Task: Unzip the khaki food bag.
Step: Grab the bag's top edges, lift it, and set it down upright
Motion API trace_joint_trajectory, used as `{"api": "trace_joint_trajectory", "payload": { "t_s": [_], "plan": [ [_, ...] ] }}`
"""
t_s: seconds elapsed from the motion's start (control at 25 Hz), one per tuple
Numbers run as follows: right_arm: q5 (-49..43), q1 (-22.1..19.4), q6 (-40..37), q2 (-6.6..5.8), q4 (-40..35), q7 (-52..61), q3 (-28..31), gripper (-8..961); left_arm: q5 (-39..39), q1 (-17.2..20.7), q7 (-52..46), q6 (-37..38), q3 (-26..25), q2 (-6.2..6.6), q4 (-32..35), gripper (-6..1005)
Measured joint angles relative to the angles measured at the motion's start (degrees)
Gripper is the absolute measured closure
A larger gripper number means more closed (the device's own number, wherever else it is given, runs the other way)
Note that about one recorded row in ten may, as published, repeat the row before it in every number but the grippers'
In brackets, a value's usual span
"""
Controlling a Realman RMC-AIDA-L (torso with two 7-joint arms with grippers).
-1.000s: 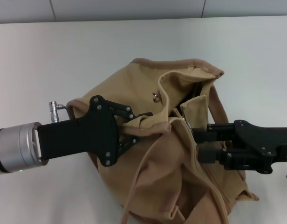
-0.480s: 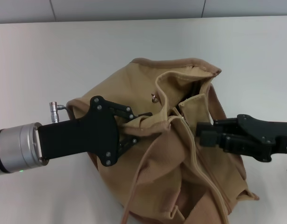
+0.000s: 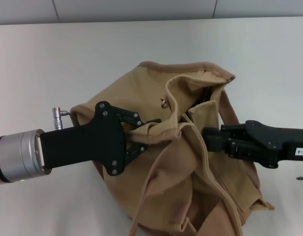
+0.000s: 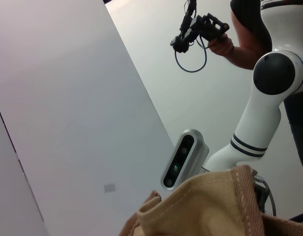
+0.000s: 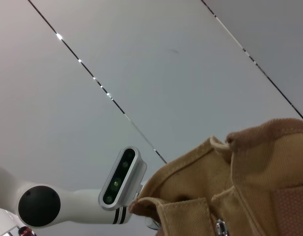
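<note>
Lying slumped at centre of the white table [image 3: 53,54]: the khaki food bag [image 3: 166,196], mouth gaping toward 1 o'clock, so zipper seemingly largely undone. Pinching a canvas fold at the bag's 9 o'clock: left gripper [image 3: 144,133], jaws closed. Reaching in from 3 o'clock: right gripper [image 3: 210,139], jaw state impossible to tell.

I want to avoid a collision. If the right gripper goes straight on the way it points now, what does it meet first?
The right gripper points toward the robot's left, its tip already at the bag. It would probably press into the bag's canvas by the zipper opening first; the left gripper lies beyond. Depth is unclear.
</note>
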Motion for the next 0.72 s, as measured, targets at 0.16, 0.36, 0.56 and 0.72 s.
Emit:
{"api": "trace_joint_trajectory", "payload": {
  "t_s": [0.16, 0.36, 0.56, 0.72],
  "plan": [
    [-0.15, 0.38, 0.06, 0.50, 0.00, -0.17, -0.36, 724, 0.00, -0.01, 0.00, 0.07, 0.07, 0.00, 0.00, 921],
    [-0.27, 0.52, -0.99, 0.88, -0.10, -0.27, -0.72, 739, 0.01, -0.12, 0.00, -0.19, 0.07, 0.00, -0.07, 921],
    [-0.38, 0.96, -2.17, 0.90, 0.10, -0.27, -2.24, 755, 0.08, -0.40, 0.00, -0.25, 0.07, 0.00, -0.22, 922],
    [-0.39, 1.14, -1.88, 0.96, 0.42, 0.05, -3.21, 767, 0.10, -0.74, 0.00, -0.28, 0.07, 0.00, -0.33, 922]
  ]
}}
